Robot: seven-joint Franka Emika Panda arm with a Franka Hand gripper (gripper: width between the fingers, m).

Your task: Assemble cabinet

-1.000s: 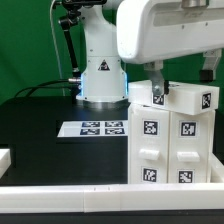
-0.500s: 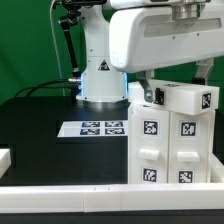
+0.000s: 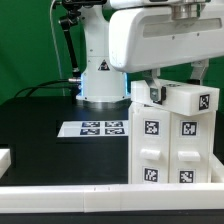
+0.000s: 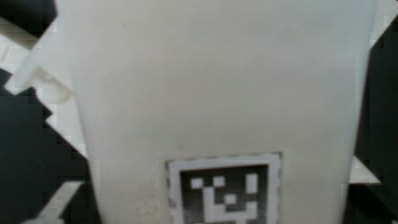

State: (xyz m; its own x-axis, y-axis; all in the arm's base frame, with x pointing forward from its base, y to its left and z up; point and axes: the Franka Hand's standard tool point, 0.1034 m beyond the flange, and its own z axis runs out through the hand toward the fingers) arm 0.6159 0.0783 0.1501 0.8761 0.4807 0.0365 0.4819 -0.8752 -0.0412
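Marker board (image 3: 102,128) flat on black surface (image 3: 40,130), toward exterior view's left, in front of robot base (image 3: 102,78). Right of it, white cabinet (image 3: 170,150) upright on surface, tagged drawer blocks facing out, top panel (image 3: 185,97) tilted across its top. Arm's white body overhead; end effector (image 3: 160,88) down at panel's rear edge, fingers mostly hidden, closed on the panel. Wrist view: white tagged panel (image 4: 214,110) fills frame.

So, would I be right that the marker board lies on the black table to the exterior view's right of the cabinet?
Not quite: the marker board lies on the black table to the exterior view's left of the cabinet, not its right. The exterior view shows it.
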